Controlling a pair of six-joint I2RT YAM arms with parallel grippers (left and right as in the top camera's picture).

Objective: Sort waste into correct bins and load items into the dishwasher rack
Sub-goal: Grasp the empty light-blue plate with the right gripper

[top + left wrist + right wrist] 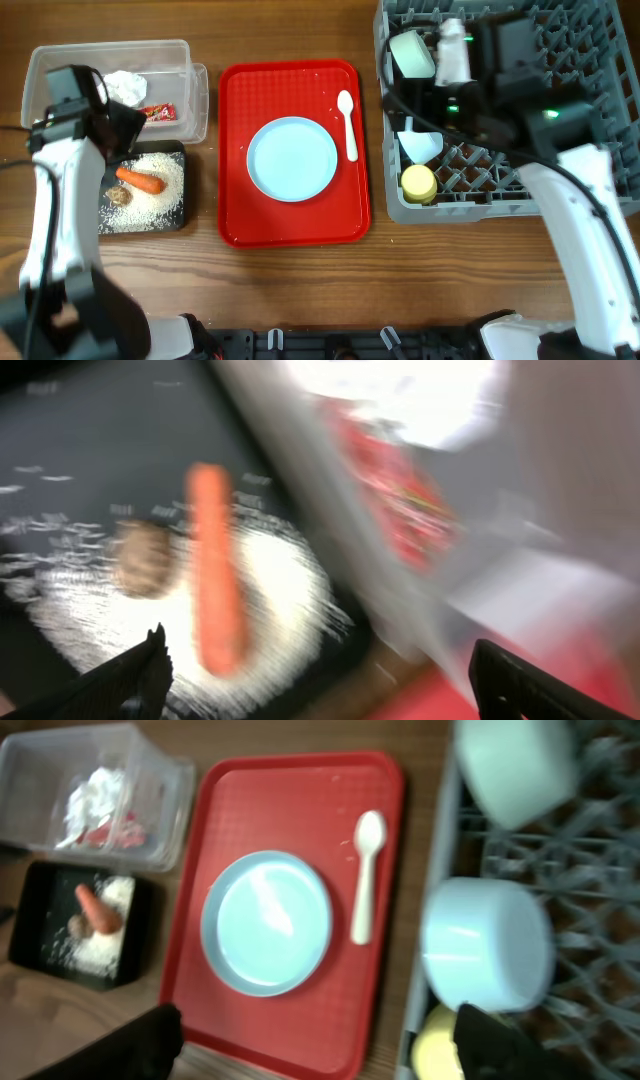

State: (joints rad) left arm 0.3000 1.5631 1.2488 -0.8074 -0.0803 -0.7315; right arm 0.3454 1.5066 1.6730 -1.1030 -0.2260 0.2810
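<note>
My left gripper (118, 128) (325, 682) is open and empty, above the black tray (143, 226) that holds the carrot (140, 181) (215, 580), rice (158, 195) and brown lump (120, 197) (143, 558). The clear tub (110, 55) holds crumpled paper (125, 86) and the wrapper (158, 114) (400, 490). The blue plate (292, 158) (268, 923) and white spoon (348, 122) (365, 875) lie on the red tray. The grey rack (600, 70) holds two bowls (412, 52) (420, 146) and the yellow cup (418, 182). My right gripper (440, 100) (315, 1050) is open and empty, high over the rack's left edge.
The red serving tray (240, 210) lies mid-table between the bins and the rack. A white part of my right arm is over the rack's back left part. Bare wood runs along the table's front edge.
</note>
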